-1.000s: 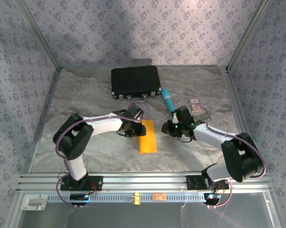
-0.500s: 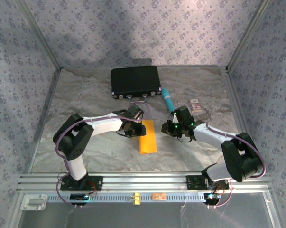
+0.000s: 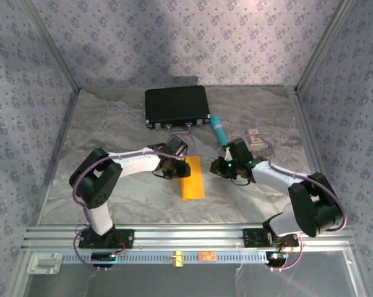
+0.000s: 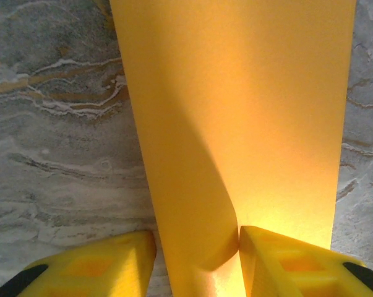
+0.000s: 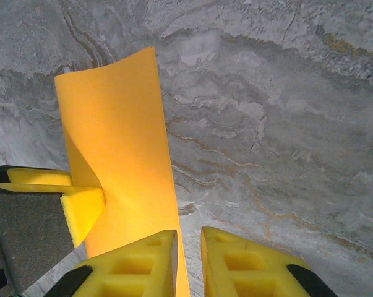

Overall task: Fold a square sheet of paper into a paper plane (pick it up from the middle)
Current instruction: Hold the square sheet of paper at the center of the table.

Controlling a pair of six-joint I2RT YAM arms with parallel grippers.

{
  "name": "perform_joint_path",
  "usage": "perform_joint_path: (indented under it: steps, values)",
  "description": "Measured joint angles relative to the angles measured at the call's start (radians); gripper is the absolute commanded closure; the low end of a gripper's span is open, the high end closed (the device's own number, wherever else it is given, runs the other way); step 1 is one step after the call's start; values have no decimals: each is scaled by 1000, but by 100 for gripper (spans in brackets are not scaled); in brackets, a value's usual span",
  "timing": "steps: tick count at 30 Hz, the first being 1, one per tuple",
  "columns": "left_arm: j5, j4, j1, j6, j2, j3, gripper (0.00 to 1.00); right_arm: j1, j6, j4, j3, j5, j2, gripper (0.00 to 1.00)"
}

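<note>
A: Where is the sheet of paper (image 3: pixel 193 179) found?

B: It is seen lying near the middle of the counter (image 3: pixel 124 124), folded to a narrow strip whose long edges run from 12 to 6 o'clock. The black case (image 3: pixel 177 106) is placed at its 12 o'clock, well apart, and the teal tube (image 3: pixel 220 130) at about 1 o'clock.

A: How is it placed relative to the left fingers (image 4: pixel 93 266)?

B: In the left wrist view the paper is seen passing between them, from 6 o'clock up to 12. They are held apart, not closed on it. One is set at 7 o'clock over bare counter just beside the paper's edge. The other is set at 5 o'clock over the paper, its inner face touched by a raised, shaded fold.

A: And the right fingers (image 5: pixel 248 263)?

B: They are drawn almost together, with a thin slit left between. In the right wrist view the sheet's 3 o'clock edge is seen running down into that slit, just beside the finger at 7 o'clock. Whether that edge is pinched cannot be told.

A: What else is shown there?

B: One left finger is seen at 9 o'clock, touching the sheet where its side is curled up off the counter. From above, the sheet's upper end is flanked by the left arm (image 3: pixel 133 159) at 9 o'clock and the right arm (image 3: pixel 273 176) at 3 o'clock.
</note>
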Motion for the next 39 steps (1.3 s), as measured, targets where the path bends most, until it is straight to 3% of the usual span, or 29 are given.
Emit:
perform_joint_path:
  steps: [13, 22, 39]
  values:
    - [-2, -1, 0, 1, 2, 2, 56, 15, -1, 13, 12, -12, 27, 83]
    - [-3, 0, 0, 1, 3, 2, 56, 67, -22, 34, 69, -55, 128, 100]
    - [-3, 0, 0, 0, 3, 2, 56, 138, -22, 61, 151, -61, 267, 100]
